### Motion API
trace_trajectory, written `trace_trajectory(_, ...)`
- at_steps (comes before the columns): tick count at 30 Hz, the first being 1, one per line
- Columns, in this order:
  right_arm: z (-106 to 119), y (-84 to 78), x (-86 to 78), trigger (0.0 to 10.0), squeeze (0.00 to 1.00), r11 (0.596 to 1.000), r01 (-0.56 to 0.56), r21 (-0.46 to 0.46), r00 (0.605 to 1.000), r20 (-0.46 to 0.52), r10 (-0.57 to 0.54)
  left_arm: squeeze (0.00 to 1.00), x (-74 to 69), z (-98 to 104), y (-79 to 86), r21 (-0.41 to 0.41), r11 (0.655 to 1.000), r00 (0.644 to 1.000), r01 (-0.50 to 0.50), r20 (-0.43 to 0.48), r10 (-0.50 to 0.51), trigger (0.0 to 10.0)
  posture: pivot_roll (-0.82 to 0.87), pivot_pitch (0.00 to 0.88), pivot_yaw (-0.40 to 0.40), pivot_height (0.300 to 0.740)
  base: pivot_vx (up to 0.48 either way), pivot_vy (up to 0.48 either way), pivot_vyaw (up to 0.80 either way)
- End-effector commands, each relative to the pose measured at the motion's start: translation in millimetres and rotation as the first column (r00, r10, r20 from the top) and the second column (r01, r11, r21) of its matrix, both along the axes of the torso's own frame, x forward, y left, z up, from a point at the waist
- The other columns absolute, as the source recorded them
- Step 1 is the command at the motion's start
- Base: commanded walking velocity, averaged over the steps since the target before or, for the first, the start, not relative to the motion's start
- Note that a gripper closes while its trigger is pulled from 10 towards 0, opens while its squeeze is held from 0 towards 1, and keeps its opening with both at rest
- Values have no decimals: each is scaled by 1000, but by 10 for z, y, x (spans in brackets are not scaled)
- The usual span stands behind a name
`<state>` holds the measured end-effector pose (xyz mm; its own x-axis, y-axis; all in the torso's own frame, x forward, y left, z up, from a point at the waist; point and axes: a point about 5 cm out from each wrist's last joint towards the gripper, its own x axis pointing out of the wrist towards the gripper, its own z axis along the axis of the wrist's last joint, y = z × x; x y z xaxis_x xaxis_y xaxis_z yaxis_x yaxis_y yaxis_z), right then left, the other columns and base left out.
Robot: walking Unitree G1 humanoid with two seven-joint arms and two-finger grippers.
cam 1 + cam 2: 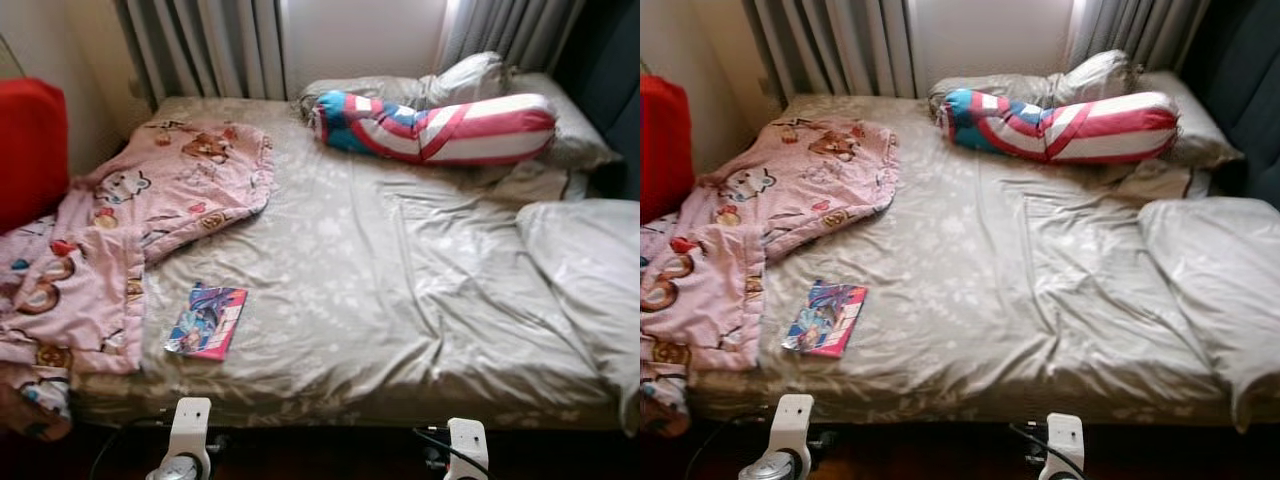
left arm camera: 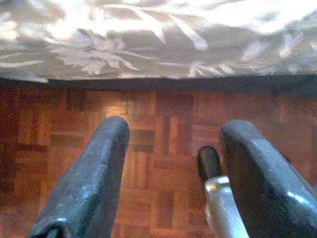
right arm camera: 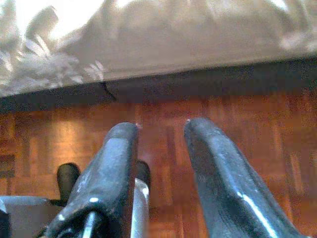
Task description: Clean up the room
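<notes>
A book is lying on the bed, long axis pointing toward the window; both grippers' jaws are hanging spread, empty.

Legible text, labels, brands, numbers, signs: none.

Item checked: book with colourful cover, lying on the bed sheet at about 8 o'clock in the head view. Cover shows printed artwork; any lettering is too small and blurred to read.

Item checked: pink blanket at 9 o'clock. Cartoon figures printed on it; no words can be made out.
</notes>
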<state>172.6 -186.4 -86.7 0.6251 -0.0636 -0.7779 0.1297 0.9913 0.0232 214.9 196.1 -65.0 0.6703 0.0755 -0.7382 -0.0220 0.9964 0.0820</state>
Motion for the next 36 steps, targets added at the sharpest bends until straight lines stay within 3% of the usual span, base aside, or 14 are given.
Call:
trace_trajectory(1, 5, 39, 18, 10000, 0, 1000, -1, 8, 1000, 7, 1, 0, -27, -8, 60, 10, 1000, 1000, -10, -12, 10, 10000, -86, 36, -18, 740, 0, 371, 0)
trace_trajectory(36, -12, 52, -11, 10000, 0, 1000, -15, 5, 1000, -6, 15, 0, -21, -5, 59, 9, 1000, 1000, -14, -11, 14, 10000, -85, 51, -19, 740, 0, 369, 0)
